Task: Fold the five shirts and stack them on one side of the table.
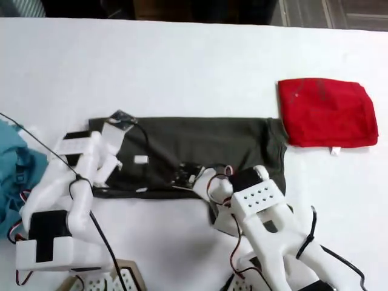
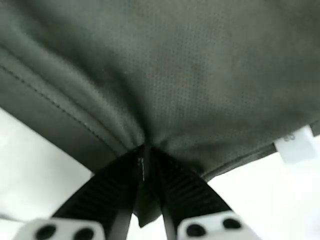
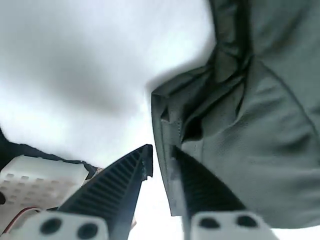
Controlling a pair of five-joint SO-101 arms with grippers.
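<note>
Evidently the dark shirt (image 2: 190, 75) sits pinched in the left tool (image 2: 145, 155).

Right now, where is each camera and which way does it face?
High view: fixed above the white table, looking down on a dark green fabric shirt, a folded red shirt and both arms.
Left wrist view: on the left arm, facing the left gripper, shut on the green shirt.
Right wrist view: on the right arm, facing the right gripper, open at the shirt's hem.
All share the green shirt.
</note>
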